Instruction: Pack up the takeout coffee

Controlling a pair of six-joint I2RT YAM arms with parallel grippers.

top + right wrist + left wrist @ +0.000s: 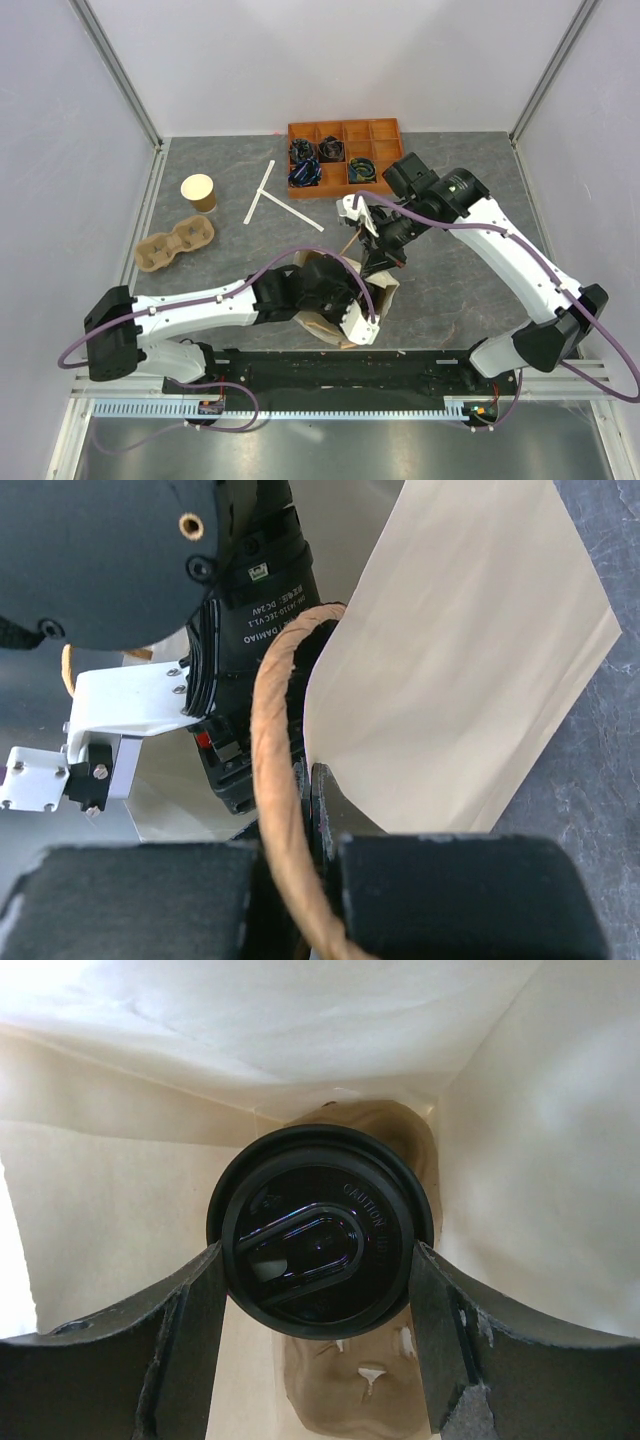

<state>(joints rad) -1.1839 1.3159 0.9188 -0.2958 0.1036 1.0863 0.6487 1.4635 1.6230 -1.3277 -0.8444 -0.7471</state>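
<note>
- One paper bag (pixel 450 680) stands nearest the arm bases. The left gripper (pixel 318 1260) reaches inside it and clasps the one takeout coffee (pixel 320 1200) at its black lid, low in the bag.
- The right gripper (pixel 310 810) is clenched on the rim of the bag.
- Farther left are one pulp carrier (pixel 175 243) and one lidless cup (pixel 198 190).
- Two white sticks (pixel 262 192) meet in a T.
- Farthest back is one orange tray (pixel 345 133).

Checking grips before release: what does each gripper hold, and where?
Left gripper clamps the takeout coffee by its lid; right gripper pinches the paper bag's rim.
</note>
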